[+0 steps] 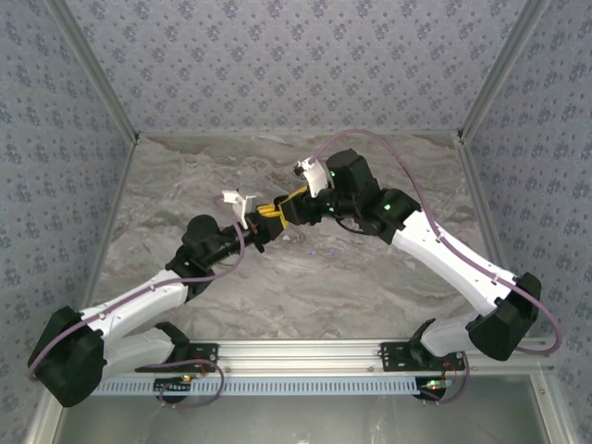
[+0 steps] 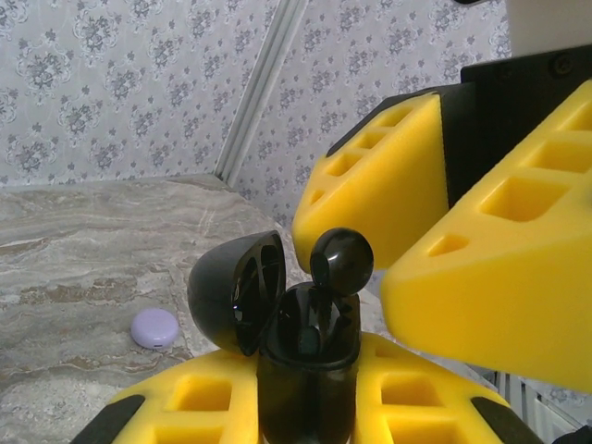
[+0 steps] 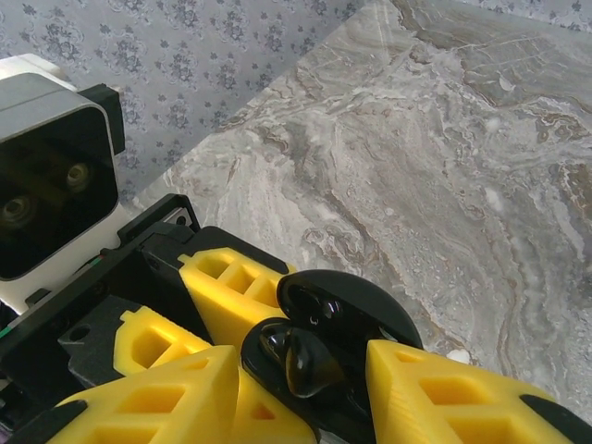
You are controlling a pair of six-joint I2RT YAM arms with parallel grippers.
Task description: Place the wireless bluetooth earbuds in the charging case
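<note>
My left gripper (image 2: 310, 393) is shut on the black charging case (image 2: 310, 370), holding it upright above the table with its lid (image 2: 231, 291) swung open to the left. A glossy black earbud (image 2: 342, 262) stands in the case's right well, its round head above the rim. In the right wrist view the same earbud (image 3: 301, 356) sits in the case (image 3: 370, 314). My right gripper (image 3: 296, 363) straddles the bud with its yellow fingers (image 3: 157, 398) a little apart from it on both sides, open. From above, both grippers (image 1: 280, 211) meet at mid-table.
A lilac round puck (image 2: 154, 328) lies on the marble table (image 2: 83, 250) to the left of the case. A small white speck (image 3: 456, 355) lies on the table by my right finger. Patterned walls (image 1: 296, 55) close in the back and sides.
</note>
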